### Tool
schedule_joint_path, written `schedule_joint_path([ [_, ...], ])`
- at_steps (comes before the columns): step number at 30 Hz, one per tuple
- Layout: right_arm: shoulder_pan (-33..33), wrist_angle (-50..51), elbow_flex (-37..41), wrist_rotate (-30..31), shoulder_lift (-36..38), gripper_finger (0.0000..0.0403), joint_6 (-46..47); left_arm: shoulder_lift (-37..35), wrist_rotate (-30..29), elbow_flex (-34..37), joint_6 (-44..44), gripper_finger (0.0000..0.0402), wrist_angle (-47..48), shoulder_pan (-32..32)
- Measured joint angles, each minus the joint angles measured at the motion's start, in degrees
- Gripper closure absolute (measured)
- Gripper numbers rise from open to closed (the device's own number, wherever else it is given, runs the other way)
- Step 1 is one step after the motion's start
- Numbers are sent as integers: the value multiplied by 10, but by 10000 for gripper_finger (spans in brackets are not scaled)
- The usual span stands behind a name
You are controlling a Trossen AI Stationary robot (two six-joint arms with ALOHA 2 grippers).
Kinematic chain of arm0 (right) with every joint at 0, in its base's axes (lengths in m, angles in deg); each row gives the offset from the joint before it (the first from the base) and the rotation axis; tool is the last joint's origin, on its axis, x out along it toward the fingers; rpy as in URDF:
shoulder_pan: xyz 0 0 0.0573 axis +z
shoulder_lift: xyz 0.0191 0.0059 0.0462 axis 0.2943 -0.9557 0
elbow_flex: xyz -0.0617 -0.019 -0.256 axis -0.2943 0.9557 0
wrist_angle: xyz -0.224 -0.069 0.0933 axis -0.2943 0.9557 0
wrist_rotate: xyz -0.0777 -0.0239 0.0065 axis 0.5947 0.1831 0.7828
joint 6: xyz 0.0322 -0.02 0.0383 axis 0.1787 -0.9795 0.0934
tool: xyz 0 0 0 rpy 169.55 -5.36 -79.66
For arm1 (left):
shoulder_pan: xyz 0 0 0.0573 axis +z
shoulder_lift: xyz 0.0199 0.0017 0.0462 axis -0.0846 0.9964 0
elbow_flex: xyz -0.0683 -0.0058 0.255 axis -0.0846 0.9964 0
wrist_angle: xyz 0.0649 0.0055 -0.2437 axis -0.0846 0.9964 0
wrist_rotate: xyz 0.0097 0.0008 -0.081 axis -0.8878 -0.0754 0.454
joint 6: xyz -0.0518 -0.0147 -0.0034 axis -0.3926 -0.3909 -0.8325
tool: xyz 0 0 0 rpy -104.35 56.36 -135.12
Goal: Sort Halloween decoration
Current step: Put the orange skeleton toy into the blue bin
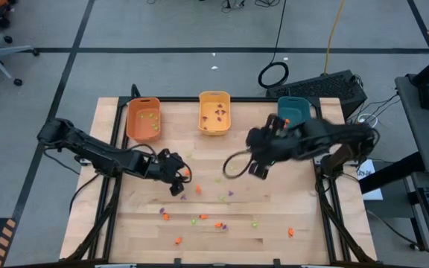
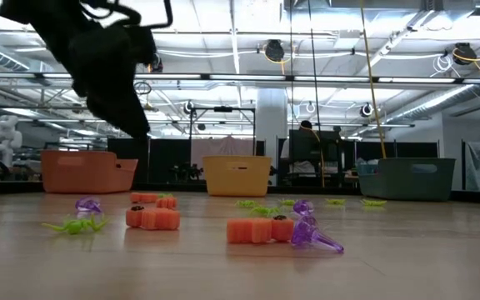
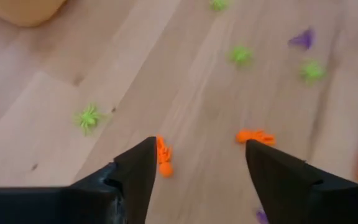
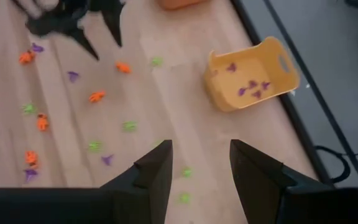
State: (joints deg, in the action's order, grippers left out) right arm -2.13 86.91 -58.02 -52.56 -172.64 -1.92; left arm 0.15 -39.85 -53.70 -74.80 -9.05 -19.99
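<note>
in the high view we see a pale wooden table (image 1: 274, 223) with three oblong plastic bins along its upper edge: an orange bin (image 1: 143, 119) at upper left holding light green bits, a yellow bin (image 1: 214, 112) in the middle holding purple bits, and a teal bin (image 1: 293, 109) at upper right, partly covered by the right arm.

the halloween decoration, tiny plastic trinkets in orange, light green and purple (image 1: 203, 217), lies scattered over the lower middle of the table, from just right of the left arm's tip across to the lower right, with a few more trinkets nearer the bins.

the left gripper (image 1: 179, 179) sits left of centre in the high view, low over the table. in its wrist view its two dark fingers (image 3: 135, 177) stand wide apart with nothing between them; a small orange trinket (image 3: 163, 157) lies on the wood just beside the inner edge of one finger, and another orange trinket (image 3: 254, 136) lies near the other.

the right gripper (image 1: 253, 165) is right of centre in the high view, higher above the table. in its wrist view its fingers (image 4: 157, 171) are parted and empty, with the yellow bin at the upper right of that frame.

in the low view, orange pieces (image 2: 259, 229) and a purple cone-shaped piece (image 2: 313, 238) lie in the foreground.
</note>
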Motion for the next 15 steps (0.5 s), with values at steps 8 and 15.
schedule_joint_path([
  [8,-37,-5,0,-2,61,257,-62,87,-18,0,-62,175,-7,1],
  [15,-42,-8,0,-3,87,257,-92,131,-31,0,-76,215,-7,0],
])
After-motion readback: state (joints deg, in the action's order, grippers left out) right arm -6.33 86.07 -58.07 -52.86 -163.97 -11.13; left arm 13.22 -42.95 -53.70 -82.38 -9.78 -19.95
